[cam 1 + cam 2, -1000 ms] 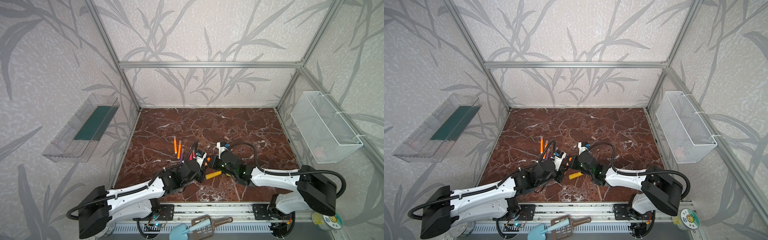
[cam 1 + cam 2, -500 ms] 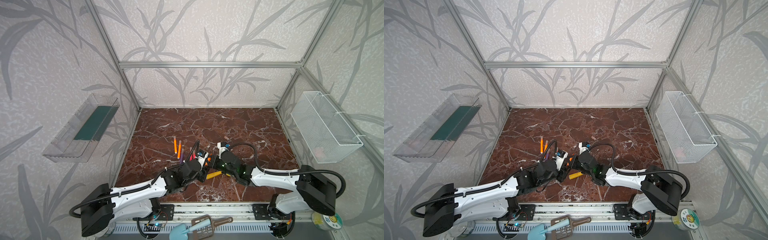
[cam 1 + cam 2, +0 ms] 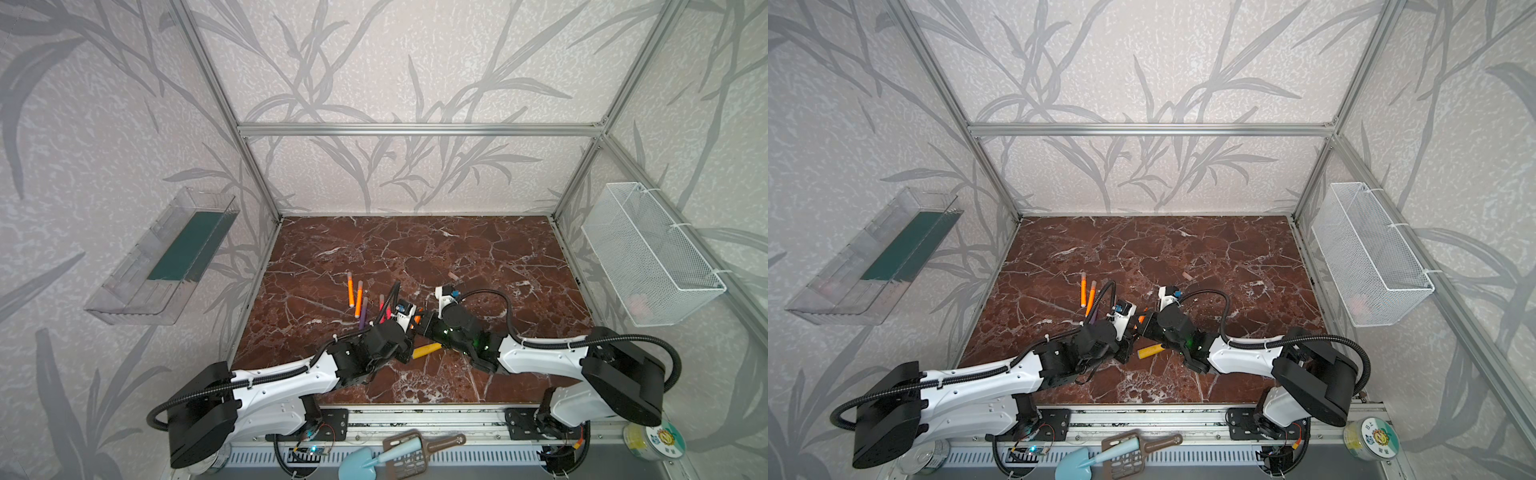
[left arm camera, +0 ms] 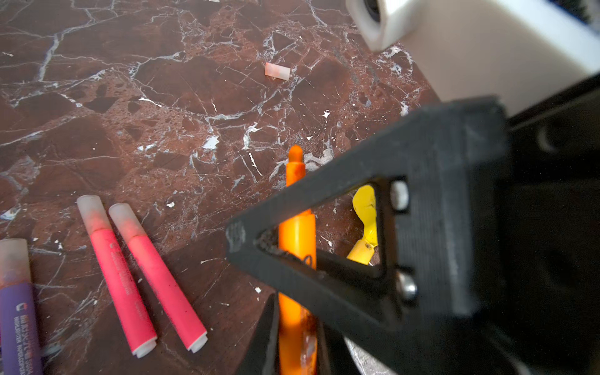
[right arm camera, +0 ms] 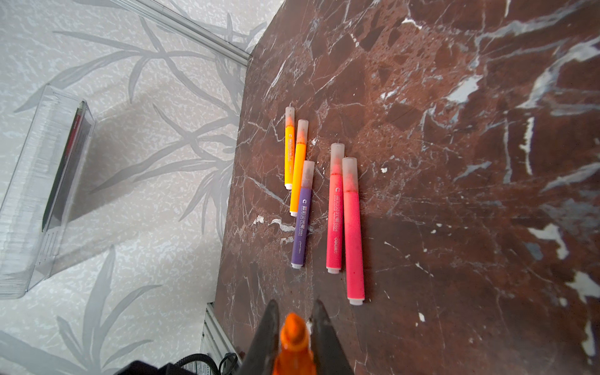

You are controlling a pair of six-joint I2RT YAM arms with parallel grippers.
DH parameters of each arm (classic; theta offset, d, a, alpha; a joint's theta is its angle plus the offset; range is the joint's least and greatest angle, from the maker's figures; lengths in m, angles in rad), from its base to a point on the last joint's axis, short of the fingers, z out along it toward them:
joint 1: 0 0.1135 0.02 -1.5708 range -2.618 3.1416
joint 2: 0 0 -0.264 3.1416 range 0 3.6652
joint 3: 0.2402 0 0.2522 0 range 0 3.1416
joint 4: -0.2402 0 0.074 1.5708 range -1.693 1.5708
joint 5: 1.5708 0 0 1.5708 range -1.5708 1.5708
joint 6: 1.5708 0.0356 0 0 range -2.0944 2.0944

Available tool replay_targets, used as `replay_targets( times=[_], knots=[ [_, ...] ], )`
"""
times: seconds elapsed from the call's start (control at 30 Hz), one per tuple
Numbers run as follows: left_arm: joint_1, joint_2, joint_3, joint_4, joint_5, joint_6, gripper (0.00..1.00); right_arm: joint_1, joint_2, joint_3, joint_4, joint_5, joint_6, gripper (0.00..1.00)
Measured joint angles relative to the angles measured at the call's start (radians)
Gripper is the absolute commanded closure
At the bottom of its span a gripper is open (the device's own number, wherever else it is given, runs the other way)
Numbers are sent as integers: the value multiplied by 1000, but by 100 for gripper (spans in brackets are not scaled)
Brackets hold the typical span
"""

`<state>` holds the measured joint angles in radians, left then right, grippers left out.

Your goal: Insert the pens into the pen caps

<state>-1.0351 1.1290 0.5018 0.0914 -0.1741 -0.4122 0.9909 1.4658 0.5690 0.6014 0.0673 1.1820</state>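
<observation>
An uncapped orange pen (image 4: 297, 233) hangs well above the table between both grippers. My right gripper (image 5: 293, 313) is shut on it near its orange tip (image 5: 293, 324). My left gripper (image 4: 295, 311) is around the barrel farther back, and a right finger (image 4: 324, 201) crosses in front of it. In both top views the grippers meet nose to nose at the front centre, left gripper (image 3: 409, 323), right gripper (image 3: 1144, 322). Several capped pens lie to the left: two orange (image 5: 289, 149), one purple (image 5: 302, 220), two pink (image 5: 353, 233). One loose pen cap (image 4: 277, 71) (image 3: 452, 276) lies farther back.
A yellow toy shovel (image 3: 426, 350) lies under the grippers. A clear tray (image 3: 166, 257) hangs on the left wall and a wire basket (image 3: 648, 253) on the right wall. A blue scoop (image 3: 374, 457) and a tape roll (image 3: 660, 440) sit on the front rail.
My left gripper has edged slightly toward the right gripper and opened a little around the orange pen. The right gripper has kept its hold and place.
</observation>
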Motion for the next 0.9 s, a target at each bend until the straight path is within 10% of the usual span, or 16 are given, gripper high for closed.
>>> replay_targets(
  times=[0.53,0.7,0.9],
  knots=[
    [0,25,-13,57,-11,0,91,6,0,-26,65,0,32,100],
    [0,25,-15,60,-21,-2,100,6,0,-31,80,2,41,50],
    [28,18,-16,43,-66,-34,100,9,-41,-32,15,51,10,34]
  ],
)
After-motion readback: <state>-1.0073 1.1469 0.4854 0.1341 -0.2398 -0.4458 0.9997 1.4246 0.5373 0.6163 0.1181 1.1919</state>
